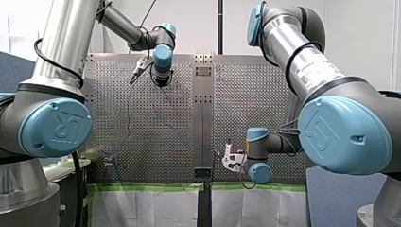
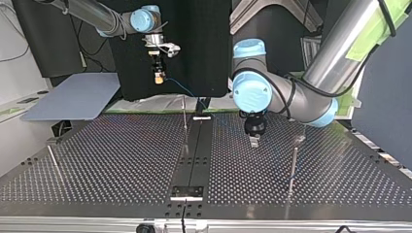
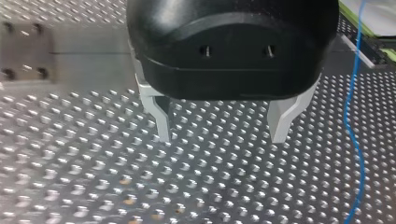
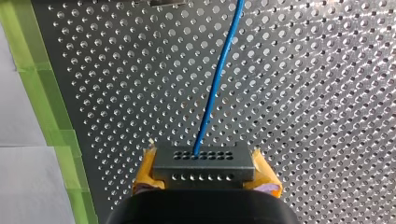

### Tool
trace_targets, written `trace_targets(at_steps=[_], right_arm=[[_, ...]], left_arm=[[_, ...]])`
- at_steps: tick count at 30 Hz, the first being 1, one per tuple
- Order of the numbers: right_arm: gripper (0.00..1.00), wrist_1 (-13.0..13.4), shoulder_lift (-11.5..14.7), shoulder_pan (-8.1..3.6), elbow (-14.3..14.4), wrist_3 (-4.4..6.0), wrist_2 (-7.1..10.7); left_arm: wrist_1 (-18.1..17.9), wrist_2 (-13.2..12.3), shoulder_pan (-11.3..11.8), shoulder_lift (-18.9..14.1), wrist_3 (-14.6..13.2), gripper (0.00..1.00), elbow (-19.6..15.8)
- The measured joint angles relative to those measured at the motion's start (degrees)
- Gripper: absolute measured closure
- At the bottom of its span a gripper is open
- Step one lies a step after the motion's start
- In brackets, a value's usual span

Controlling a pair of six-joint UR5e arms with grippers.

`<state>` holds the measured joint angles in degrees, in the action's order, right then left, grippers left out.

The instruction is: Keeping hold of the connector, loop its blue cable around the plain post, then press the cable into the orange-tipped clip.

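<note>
My right gripper (image 4: 203, 173) is shut on a black connector (image 4: 203, 161), one yellow pad against each end. A blue cable (image 4: 217, 84) leaves the connector's face and runs out over the perforated table (image 4: 303, 93). In the top view my right gripper (image 2: 158, 77) hangs high at the back left, and the cable (image 2: 182, 90) slopes down toward a thin post (image 2: 184, 119) near the centre rail. My left gripper (image 3: 222, 137) is open just above the table with nothing between its metal fingers, and the cable (image 3: 355, 121) passes beside it. I cannot make out an orange tip.
A second post (image 2: 293, 167) stands beside my left gripper (image 2: 253, 141), and a slanted rod (image 2: 54, 162) stands at the top view's left. Green tape (image 1: 151, 187) lines the table's edge near the arms. A grey board (image 2: 73, 99) lies at the top view's back left.
</note>
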<state>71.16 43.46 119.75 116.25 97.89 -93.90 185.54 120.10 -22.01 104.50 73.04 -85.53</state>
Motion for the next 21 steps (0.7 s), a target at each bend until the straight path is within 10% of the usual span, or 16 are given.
trace_targets(at_steps=[21], right_arm=[[1.00, 0.3, 0.0, 0.19, 0.0, 0.04, -0.06]], left_arm=[[-3.5, 4.1, 1.5, 5.9, -3.5, 0.00, 0.1]])
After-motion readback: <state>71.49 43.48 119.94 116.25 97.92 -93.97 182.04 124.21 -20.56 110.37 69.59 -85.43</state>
